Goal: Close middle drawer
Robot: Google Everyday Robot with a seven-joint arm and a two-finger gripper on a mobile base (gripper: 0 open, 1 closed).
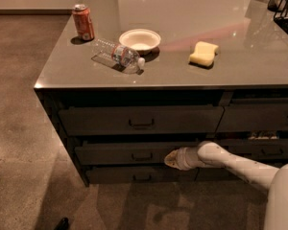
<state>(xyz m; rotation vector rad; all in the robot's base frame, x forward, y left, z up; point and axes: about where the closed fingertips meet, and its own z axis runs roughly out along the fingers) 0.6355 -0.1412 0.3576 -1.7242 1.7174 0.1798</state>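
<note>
The middle drawer (pixel 120 153) is a wide dark-grey drawer with a low flat front and a small bar handle (pixel 141 156), under the counter's left side. It stands slightly out from the cabinet face. My gripper (pixel 171 159) is at the end of the white arm (pixel 240 166) that reaches in from the lower right. It sits against the right part of the drawer's front, to the right of the handle.
The top drawer (pixel 141 120) sits above, the bottom drawer (pixel 140 175) below, narrower drawers (pixel 259 119) to the right. On the counter (pixel 259 61) lie a red can (pixel 83 21), a plastic bottle (pixel 118 55), a white bowl (pixel 139 40) and a yellow sponge (pixel 204 53).
</note>
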